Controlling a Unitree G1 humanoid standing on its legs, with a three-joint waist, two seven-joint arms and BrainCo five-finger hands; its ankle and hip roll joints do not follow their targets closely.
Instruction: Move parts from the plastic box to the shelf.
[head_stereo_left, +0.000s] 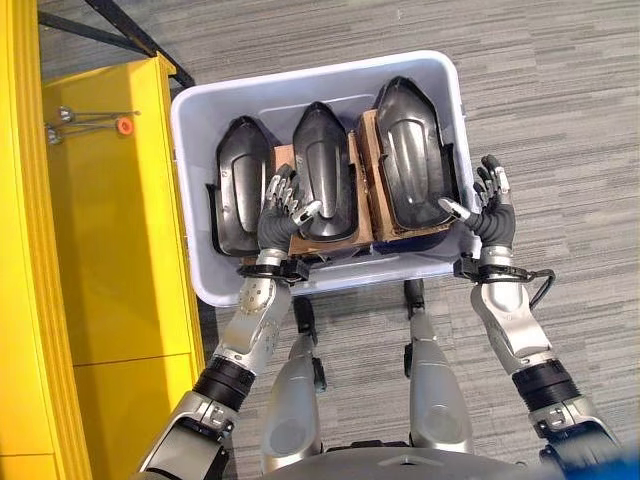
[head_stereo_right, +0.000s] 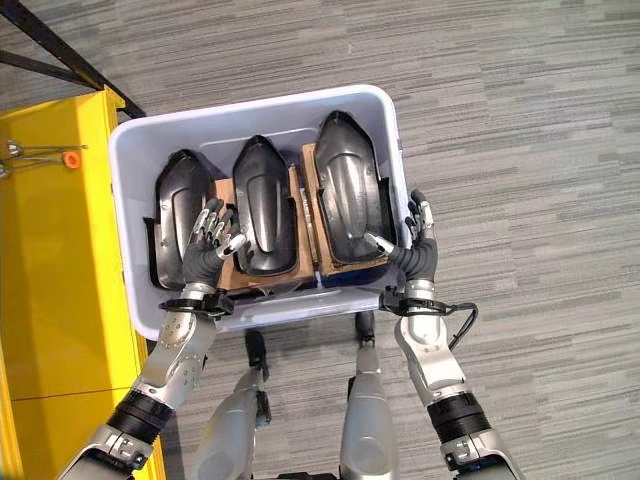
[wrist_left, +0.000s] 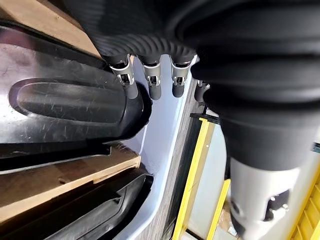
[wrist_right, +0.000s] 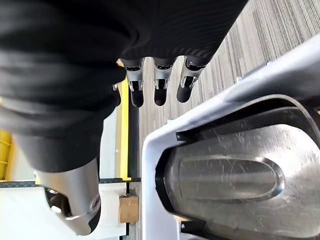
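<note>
Three glossy black moulded parts (head_stereo_left: 322, 170), elongated and dome-shaped, upright on brown board backings inside pale plastic box (head_stereo_left: 190, 150) above grey striped carpet (head_stereo_left: 560, 120). Left hand (head_stereo_left: 280, 212) over box interior, fingers relaxed apart. Right hand (head_stereo_left: 490, 205) at box outer wall, fingers spread. Yellow shelf (head_stereo_left: 110, 220) beside box.

The grey striped carpet floor (head_stereo_left: 560, 120) holds everything up. A pale blue plastic box (head_stereo_left: 190, 200) sits well above it, and a tall yellow metal shelf (head_stereo_left: 110, 250) stands on the floor just beside the box, on the robot's left.
</note>
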